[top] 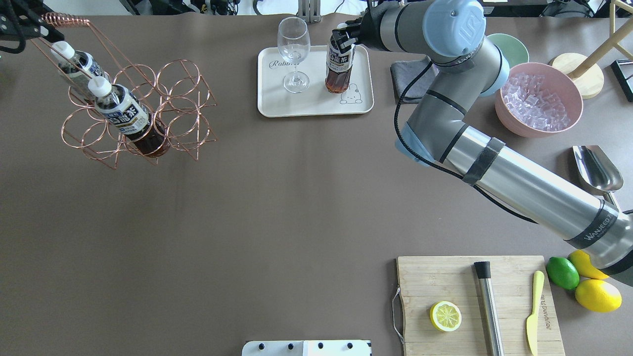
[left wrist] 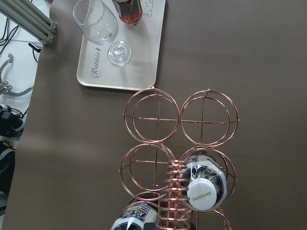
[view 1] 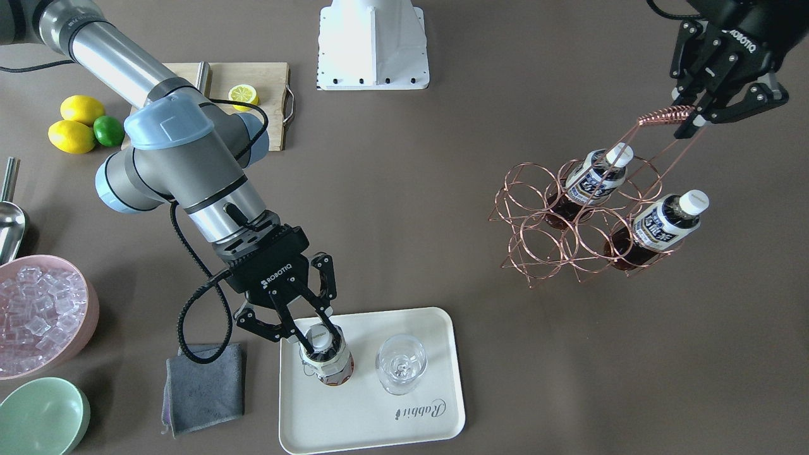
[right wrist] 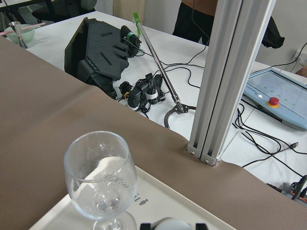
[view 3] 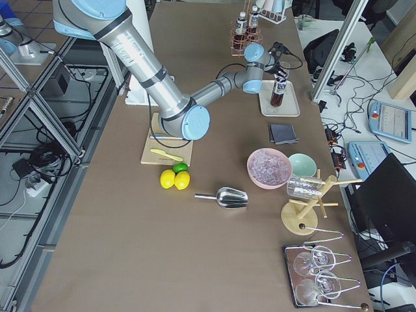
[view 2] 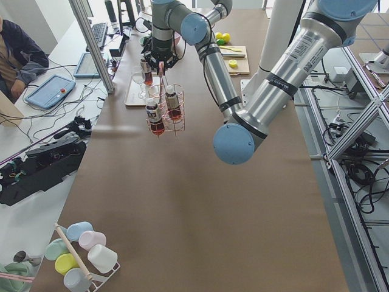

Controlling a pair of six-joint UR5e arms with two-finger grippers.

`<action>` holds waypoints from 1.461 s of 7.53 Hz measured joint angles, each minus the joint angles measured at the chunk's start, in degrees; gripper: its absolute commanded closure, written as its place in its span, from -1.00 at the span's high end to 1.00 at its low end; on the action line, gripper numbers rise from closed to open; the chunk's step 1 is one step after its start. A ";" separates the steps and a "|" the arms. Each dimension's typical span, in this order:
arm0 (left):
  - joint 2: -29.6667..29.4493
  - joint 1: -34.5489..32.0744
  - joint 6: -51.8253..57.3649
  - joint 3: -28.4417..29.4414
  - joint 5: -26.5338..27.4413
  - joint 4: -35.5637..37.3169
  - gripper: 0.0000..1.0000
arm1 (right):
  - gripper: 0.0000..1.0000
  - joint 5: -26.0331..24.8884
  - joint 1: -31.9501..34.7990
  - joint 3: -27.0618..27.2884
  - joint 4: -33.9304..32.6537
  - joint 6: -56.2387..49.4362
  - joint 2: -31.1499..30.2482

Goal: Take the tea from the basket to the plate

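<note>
One tea bottle stands upright on the cream plate, beside a wine glass. My right gripper is shut on its white cap from above; the cap shows at the bottom edge of the right wrist view. Two more tea bottles lean in the copper wire basket. My left gripper is shut on the basket's coiled handle. In the overhead view the plate lies right of the basket.
A grey cloth, a pink bowl of ice and a green bowl lie beside the plate. A cutting board with a lemon half, lemons and a lime sit near the robot's base. A metal scoop lies by the ice bowl.
</note>
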 measured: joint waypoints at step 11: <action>2.14 -16.73 32.14 31.16 -3.16 -8.09 -1.00 | 0.99 0.11 1.73 0.89 0.84 -0.03 -0.70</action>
